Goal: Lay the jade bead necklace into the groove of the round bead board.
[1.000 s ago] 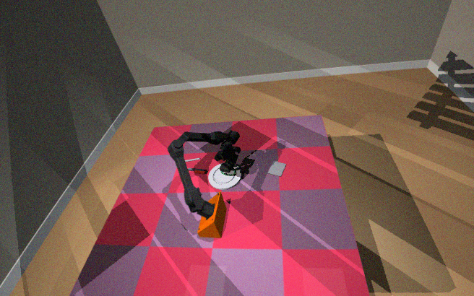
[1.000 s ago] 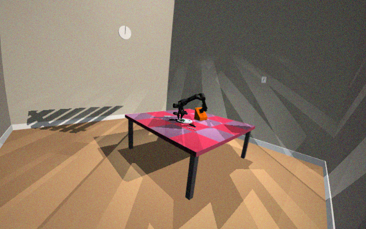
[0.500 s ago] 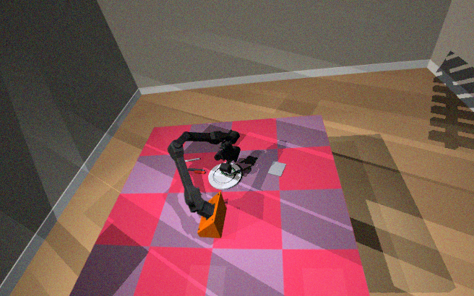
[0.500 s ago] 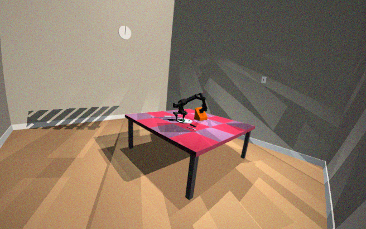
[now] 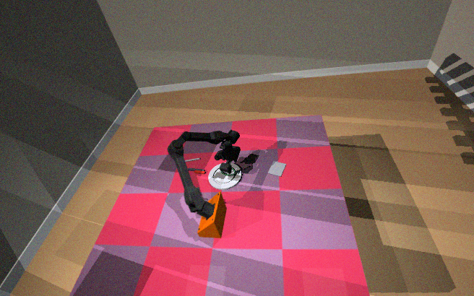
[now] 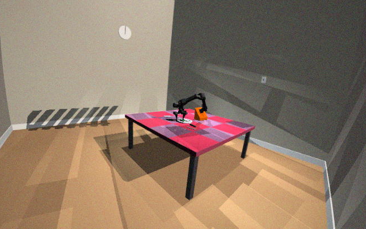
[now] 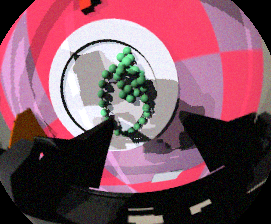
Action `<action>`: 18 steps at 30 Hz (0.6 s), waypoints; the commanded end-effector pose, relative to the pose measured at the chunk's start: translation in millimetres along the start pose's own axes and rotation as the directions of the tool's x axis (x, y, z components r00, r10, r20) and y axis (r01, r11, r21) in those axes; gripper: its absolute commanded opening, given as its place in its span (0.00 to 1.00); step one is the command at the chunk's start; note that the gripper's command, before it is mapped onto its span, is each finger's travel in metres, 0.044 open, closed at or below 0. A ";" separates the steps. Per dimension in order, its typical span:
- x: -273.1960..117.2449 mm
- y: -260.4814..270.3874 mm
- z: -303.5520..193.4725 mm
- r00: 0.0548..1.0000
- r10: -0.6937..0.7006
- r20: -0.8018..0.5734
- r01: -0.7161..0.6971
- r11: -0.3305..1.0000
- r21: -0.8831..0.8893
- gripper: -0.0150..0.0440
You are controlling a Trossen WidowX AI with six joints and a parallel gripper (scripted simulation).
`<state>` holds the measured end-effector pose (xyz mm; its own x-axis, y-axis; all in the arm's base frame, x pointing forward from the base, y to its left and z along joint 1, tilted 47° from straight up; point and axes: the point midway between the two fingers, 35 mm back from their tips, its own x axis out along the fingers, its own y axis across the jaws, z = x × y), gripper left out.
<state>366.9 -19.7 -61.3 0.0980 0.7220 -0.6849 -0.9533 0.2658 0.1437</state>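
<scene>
The round white bead board (image 5: pixel 222 186) (image 7: pixel 55 85) lies on the table, its dark circular groove showing along the left and top in the wrist view. The jade bead necklace (image 7: pixel 128 60) (image 6: pixel 183 120) lies on the board as an uneven loop. Its far part is bunched in a heap inside the groove circle. Its left side runs well inside the groove; its near and right beads lie close to the groove line, but shadow hides whether they sit in it. My gripper (image 7: pixel 147 117) (image 6: pixel 179 119) is open, low over the board's near part, with no beads held. The left fingertip partly covers the near-left beads.
The orange wedge-shaped arm base (image 5: pixel 213 220) (image 6: pixel 200 114) stands close to the board. A red-and-black tool (image 5: pixel 199 171) and a thin pale stick (image 5: pixel 193 159) lie left of the board in the top view. A pale square (image 5: pixel 277 168) lies to its right.
</scene>
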 end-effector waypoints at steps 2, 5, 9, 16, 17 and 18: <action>-10.0 -0.3 3.3 1.000 -0.001 0.001 0.001 0.999 -0.034 0.87; -29.0 0.1 10.2 1.000 -0.001 0.000 0.001 0.995 -0.102 0.73; -33.2 0.3 11.8 1.000 -0.001 0.000 0.001 0.993 -0.117 0.56; -24.8 -1.7 12.0 1.000 -0.008 0.001 0.009 0.993 -0.121 0.46; -24.6 -1.7 12.0 1.000 -0.008 0.001 0.008 0.993 -0.121 0.46; -24.0 -1.7 12.0 1.000 -0.008 0.001 0.008 0.993 -0.121 0.46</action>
<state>369.0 -27.6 -37.2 0.1000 0.7216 -0.6851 -0.9808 0.1874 0.0542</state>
